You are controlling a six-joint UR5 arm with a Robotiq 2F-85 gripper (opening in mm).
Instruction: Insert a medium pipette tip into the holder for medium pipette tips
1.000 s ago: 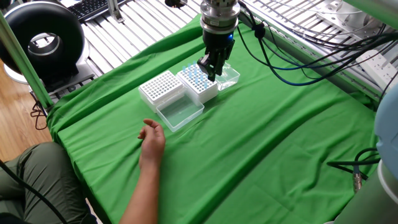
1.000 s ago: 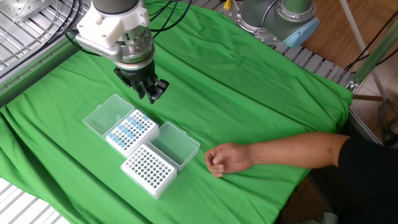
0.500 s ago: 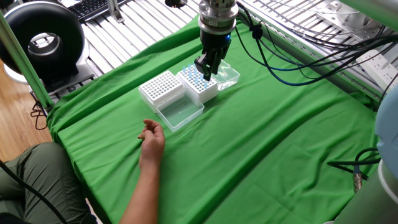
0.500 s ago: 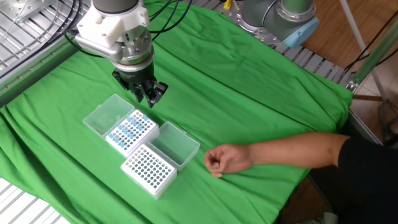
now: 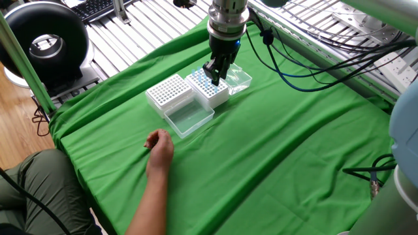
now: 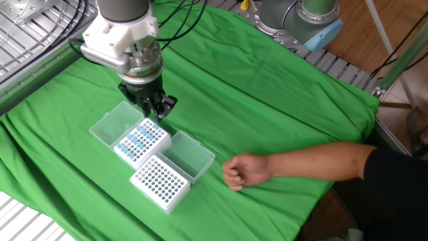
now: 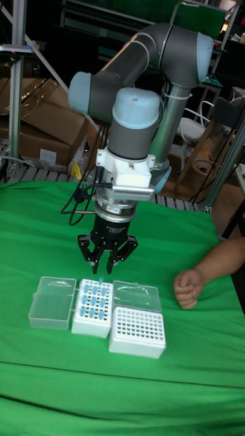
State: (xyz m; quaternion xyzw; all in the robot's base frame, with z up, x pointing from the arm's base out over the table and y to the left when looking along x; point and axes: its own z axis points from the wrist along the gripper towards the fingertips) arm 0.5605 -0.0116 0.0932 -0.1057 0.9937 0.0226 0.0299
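A white holder [image 7: 92,308] partly filled with blue-topped medium pipette tips stands on the green cloth, also seen in one fixed view [image 5: 204,89] and the other [image 6: 137,142]. My gripper [image 7: 102,271] hangs just above its back rows, fingers partly open and holding nothing. One fixed view shows the gripper [image 5: 210,78] over the holder's far side; in the other fixed view the gripper [image 6: 152,117] sits at its rear corner.
A second white rack [image 7: 138,332] with bare holes stands right beside the holder. Clear lids [image 7: 53,300] [image 7: 136,295] lie open left of the holder and behind the second rack. A person's fist [image 7: 190,286] rests on the cloth to the right, its forearm [image 6: 314,161] stretching across.
My gripper has moved slightly sideways and come lower. The person's hand shifted slightly.
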